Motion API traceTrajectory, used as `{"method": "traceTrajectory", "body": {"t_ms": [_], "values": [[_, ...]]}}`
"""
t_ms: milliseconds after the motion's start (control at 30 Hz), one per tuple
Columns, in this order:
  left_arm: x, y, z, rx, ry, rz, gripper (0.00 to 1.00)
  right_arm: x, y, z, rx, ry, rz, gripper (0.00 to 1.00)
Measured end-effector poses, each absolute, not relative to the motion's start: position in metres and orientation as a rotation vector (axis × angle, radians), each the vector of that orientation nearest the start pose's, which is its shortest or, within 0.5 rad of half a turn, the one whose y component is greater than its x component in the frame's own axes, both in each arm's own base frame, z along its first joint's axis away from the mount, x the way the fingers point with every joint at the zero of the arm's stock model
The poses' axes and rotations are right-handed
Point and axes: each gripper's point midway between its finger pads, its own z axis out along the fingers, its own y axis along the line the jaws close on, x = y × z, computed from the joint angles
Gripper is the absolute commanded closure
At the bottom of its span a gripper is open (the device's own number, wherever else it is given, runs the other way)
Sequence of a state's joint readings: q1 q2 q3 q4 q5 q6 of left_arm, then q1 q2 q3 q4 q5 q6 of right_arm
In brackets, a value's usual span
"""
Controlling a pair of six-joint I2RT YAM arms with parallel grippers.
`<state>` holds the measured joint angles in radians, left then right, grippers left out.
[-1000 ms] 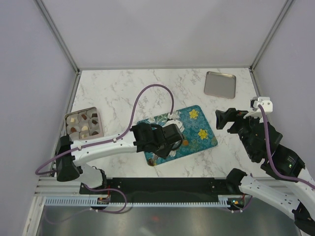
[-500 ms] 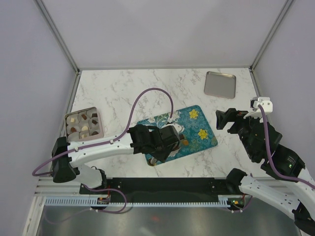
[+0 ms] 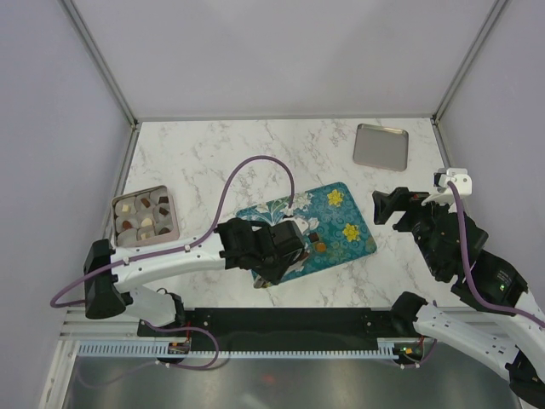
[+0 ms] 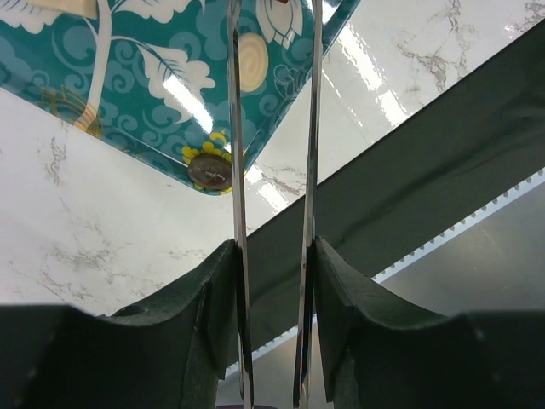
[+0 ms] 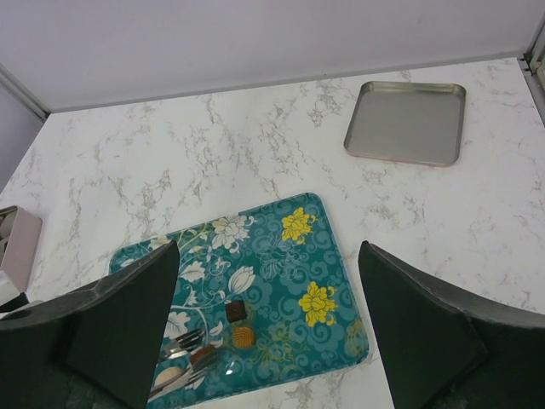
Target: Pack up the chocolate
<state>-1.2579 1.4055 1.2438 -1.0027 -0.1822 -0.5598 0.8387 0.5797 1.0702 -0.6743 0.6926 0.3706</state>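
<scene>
The chocolate lay in three places. Nearest us, a round brown piece sat on the near corner of the teal tray. In the wrist view it lay just beside the left gripper, on the outer side of one of the two thin arms of the metal tongs it held, outside the gap between them and touching neither. Those arms stood a little apart, with nothing that we could see held between them, though their tips ran out of the top of that view. From above, the left gripper hung over the near-left part of the tray. A dark square piece and a caramel-orange round one lay on the tray just to the right of its head, close to each other and apart from the gripper. Further right, off the tray, the right gripper hovered over the marble table, its jaws spread wide and empty, well apart from every piece. At the table's left edge a compartmented tin held more pieces, dark and cream, well away from both grippers. Farthest off, near the far right corner, a shallow metal pan lay on the table.
</scene>
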Motion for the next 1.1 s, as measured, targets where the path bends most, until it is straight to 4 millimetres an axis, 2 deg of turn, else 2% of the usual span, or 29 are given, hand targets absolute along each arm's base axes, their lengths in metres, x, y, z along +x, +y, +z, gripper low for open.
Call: {"method": "traceTrajectory", "body": {"t_ms": [300, 400, 467, 600, 700, 800, 900, 1100], "values": [[0.1, -0.274, 0.149, 0.861, 2.6, -0.274, 0.61, 0.206, 0.082, 0.346, 0.1, 1.729, 0.304, 0.06], [0.109, -0.271, 0.152, 0.785, 2.617, -0.246, 0.66, 0.206, 0.084, 0.346, 0.103, 1.731, 0.313, 0.06], [0.121, -0.269, 0.156, 0.699, 2.629, -0.241, 0.67, 0.206, 0.086, 0.346, 0.099, 1.733, 0.324, 0.06], [0.161, -0.254, 0.164, 0.447, 2.638, -0.206, 0.67, 0.205, 0.091, 0.345, 0.084, 1.742, 0.348, 0.06], [0.176, -0.245, 0.17, 0.33, 2.631, -0.194, 0.68, 0.204, 0.094, 0.344, 0.071, 1.747, 0.362, 0.06], [0.187, -0.23, 0.178, 0.216, 2.625, -0.201, 0.69, 0.204, 0.096, 0.345, 0.065, 1.747, 0.374, 0.06], [0.207, -0.206, 0.192, 0.056, 2.589, -0.203, 0.7, 0.203, 0.099, 0.346, 0.054, 1.748, 0.39, 0.06], [0.244, -0.14, 0.209, -0.264, 2.503, -0.109, 0.7, 0.199, 0.109, 0.348, 0.012, 1.756, 0.442, 0.06]]}}
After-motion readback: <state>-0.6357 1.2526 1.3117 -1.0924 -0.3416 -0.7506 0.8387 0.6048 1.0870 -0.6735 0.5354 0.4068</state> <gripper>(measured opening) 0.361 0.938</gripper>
